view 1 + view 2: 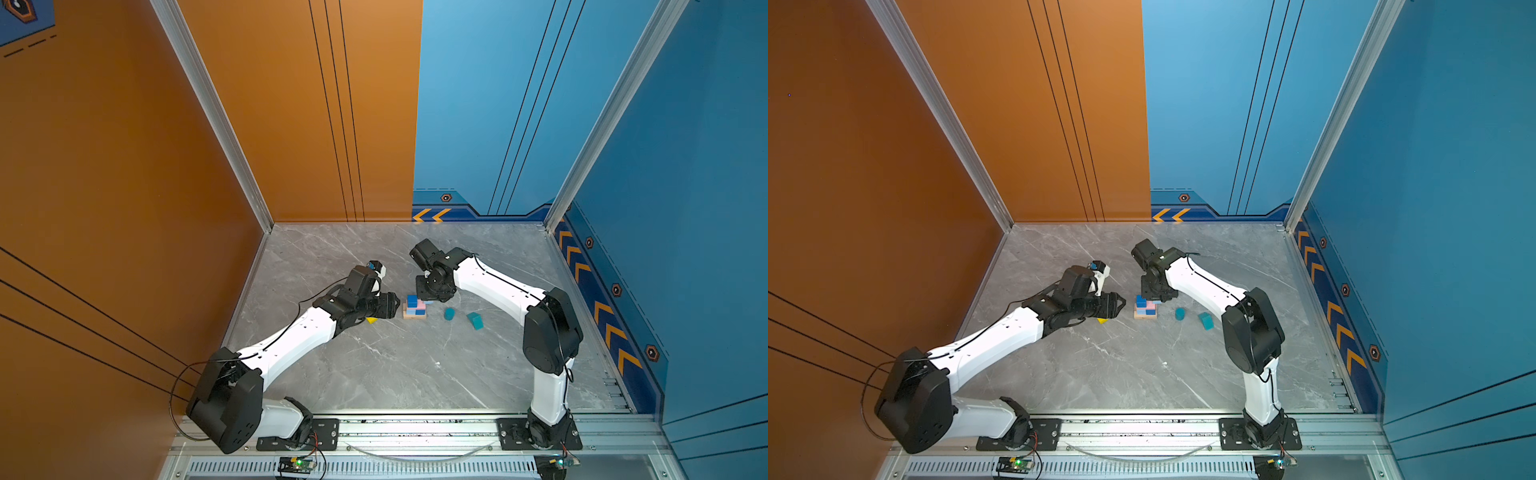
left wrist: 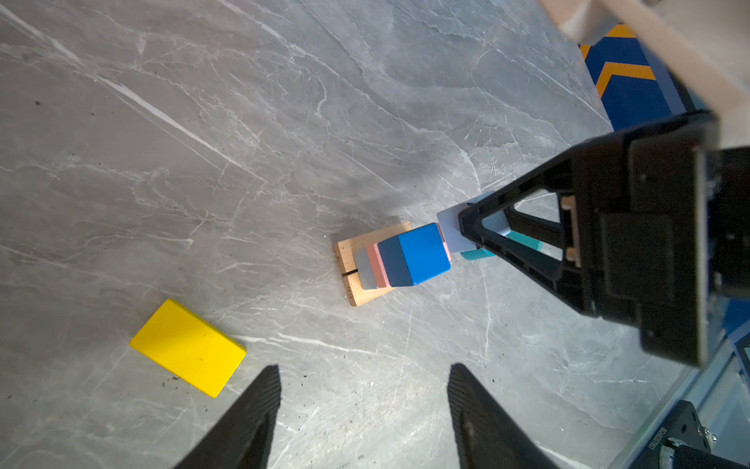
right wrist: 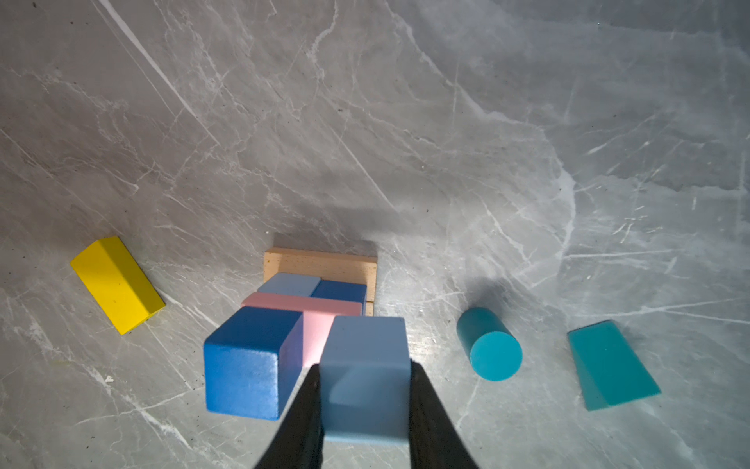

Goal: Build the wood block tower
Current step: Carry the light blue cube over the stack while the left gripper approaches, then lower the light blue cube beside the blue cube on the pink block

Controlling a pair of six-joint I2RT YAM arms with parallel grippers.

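Right gripper (image 3: 364, 367) held light cube (image 3: 365, 345) over pink slab (image 3: 312, 337), beside blue cube (image 3: 243, 361). Left gripper (image 2: 365, 367) stood open, empty

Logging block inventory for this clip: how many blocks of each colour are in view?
Tan planks: 2
Light blue cubes: 2
Dark blue cubes: 2
Pink slab: 1
Yellow block: 1
Teal blocks: 2
Total: 10

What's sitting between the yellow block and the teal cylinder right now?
The unfinished tower, with the right gripper holding a light blue cube at its top, as the right wrist view shows.
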